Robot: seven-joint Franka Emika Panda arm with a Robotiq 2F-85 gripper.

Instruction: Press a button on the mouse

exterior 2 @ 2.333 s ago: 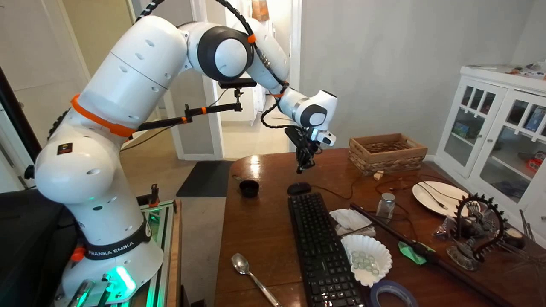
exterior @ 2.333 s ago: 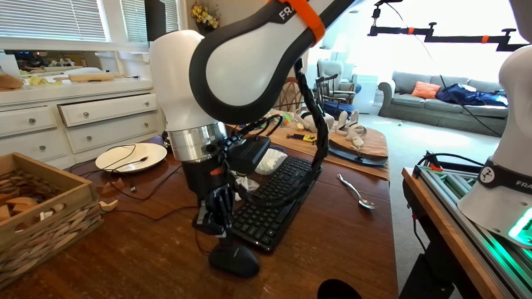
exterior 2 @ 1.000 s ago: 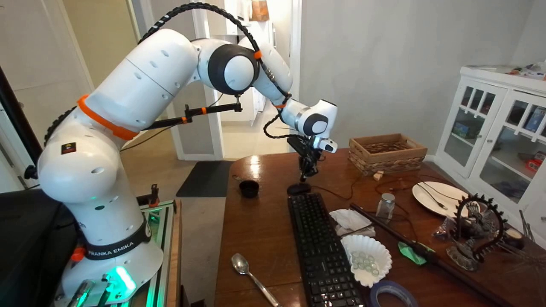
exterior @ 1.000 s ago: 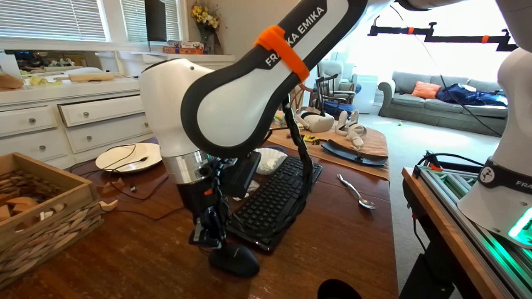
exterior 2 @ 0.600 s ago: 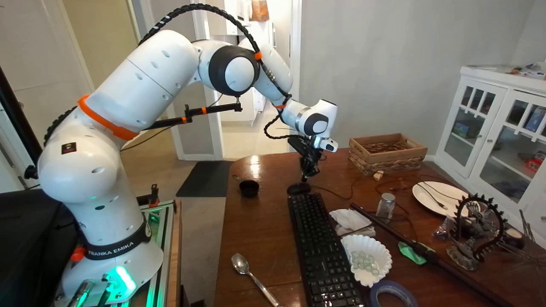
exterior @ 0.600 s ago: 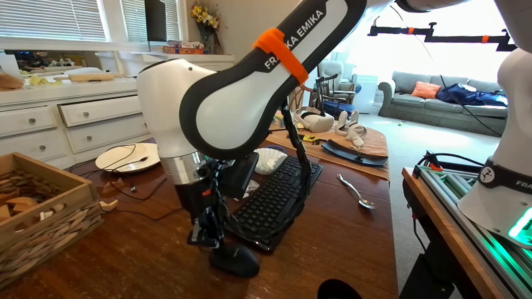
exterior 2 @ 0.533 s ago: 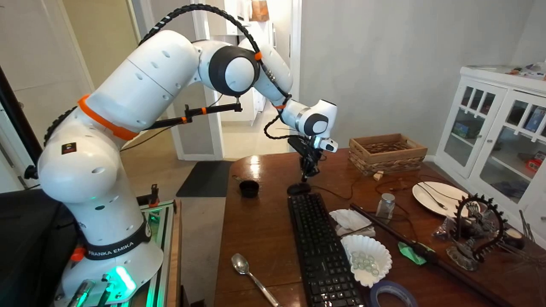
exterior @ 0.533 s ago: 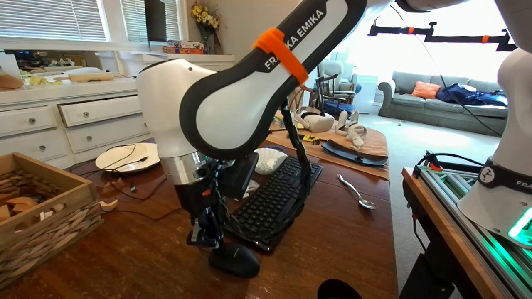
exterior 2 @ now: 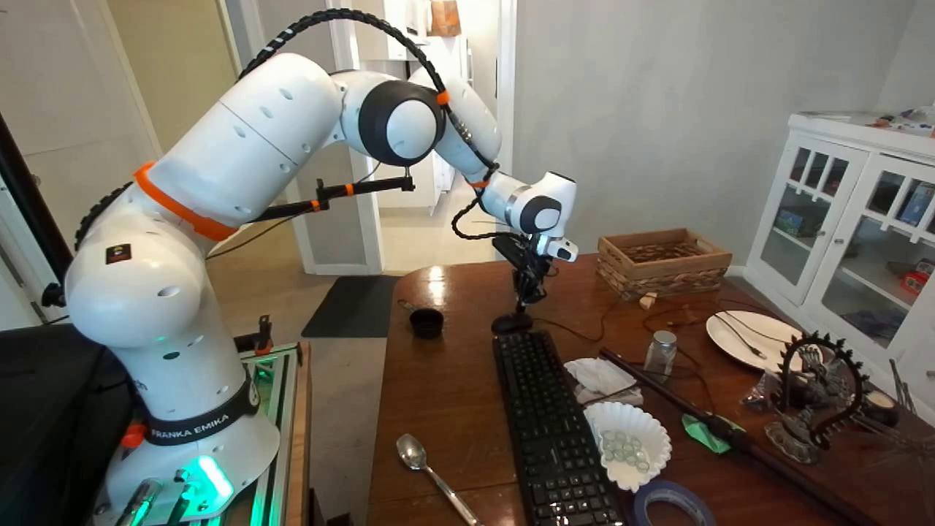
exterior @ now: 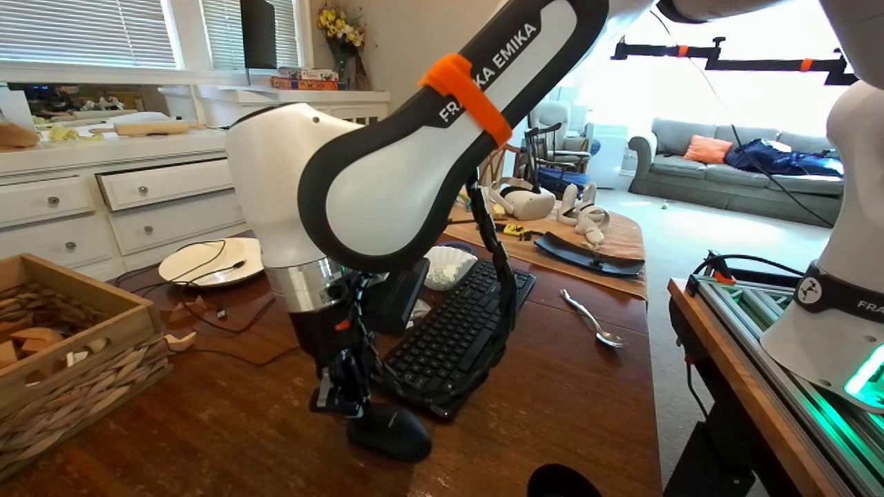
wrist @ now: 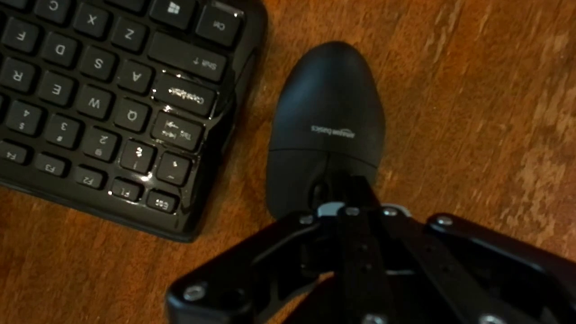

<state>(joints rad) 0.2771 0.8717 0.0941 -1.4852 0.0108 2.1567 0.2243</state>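
1. Lowered since the earlier frame, the jaws now stand at the front of the black Amazon Basics mouse [wrist: 332, 105].
2. They are fully closed with nothing between; their tips appear to touch the left button [wrist: 343, 164] beside the scroll wheel [wrist: 318, 194], though contact cannot be confirmed.
3. Beneath them, the mouse lies on the wooden table [wrist: 472, 135], just beside the black keyboard [wrist: 105, 101].

In an exterior view, glaring light fills the space behind a grey sofa [exterior: 732, 190], standing on pale carpet [exterior: 690, 238]; slatted blinds [exterior: 83, 34] hang above white drawers [exterior: 186, 217] (one slightly pulled out). In an exterior view, a grey wall [exterior 2: 650, 124] runs between a bright doorway [exterior 2: 506, 88] and a white glass-fronted cabinet [exterior 2: 855, 212], with a dark mat [exterior 2: 350, 307] on the floor [exterior 2: 347, 380].
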